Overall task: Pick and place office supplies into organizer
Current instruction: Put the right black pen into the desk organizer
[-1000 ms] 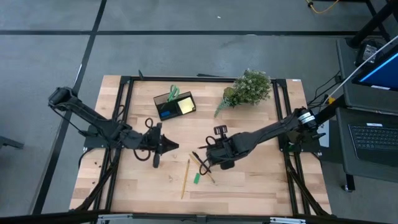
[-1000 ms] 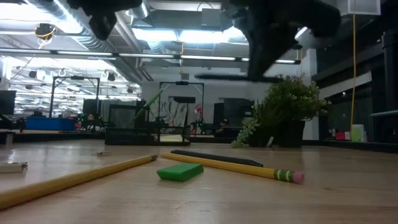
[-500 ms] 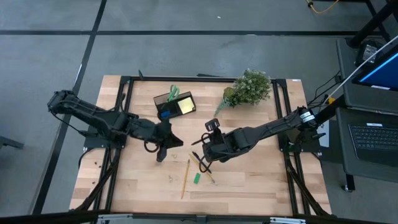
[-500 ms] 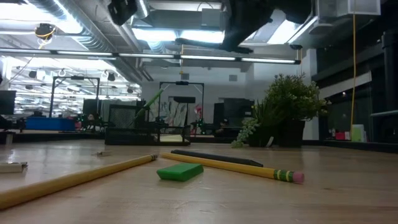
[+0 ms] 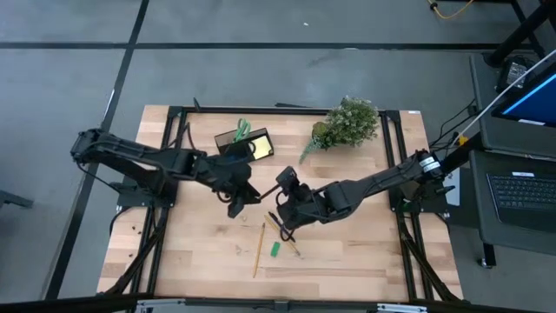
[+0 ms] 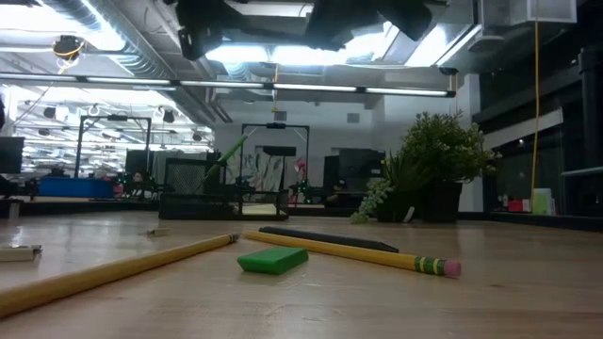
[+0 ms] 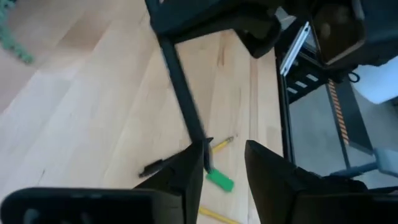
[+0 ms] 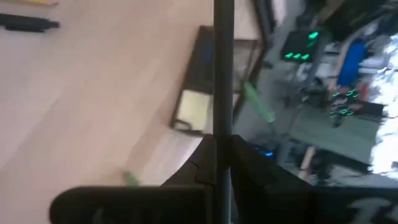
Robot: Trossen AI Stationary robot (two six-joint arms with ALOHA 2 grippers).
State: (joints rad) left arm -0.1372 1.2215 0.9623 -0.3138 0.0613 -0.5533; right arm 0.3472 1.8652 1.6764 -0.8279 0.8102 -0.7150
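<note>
Black pen (image 8: 222,62) meets the left hand mid-air over the table (image 5: 347,252)

Clamped on 1 end of the pen, the right hand (image 8: 222,140) has swung away from the loose items toward the left hand (image 7: 224,152), whose 2 fingers, close together a moment ago, now stand apart with the pen's free end between them. This looks like a handover just starting, with nothing gripped on the left side yet. The organizer (image 5: 228,139) sits behind both hands, already holding the green-handled scissors (image 5: 242,129) and sticky-note pad (image 5: 259,148). A yellow pencil (image 5: 259,248) and green block (image 5: 274,249) remain near the front edge.
</note>
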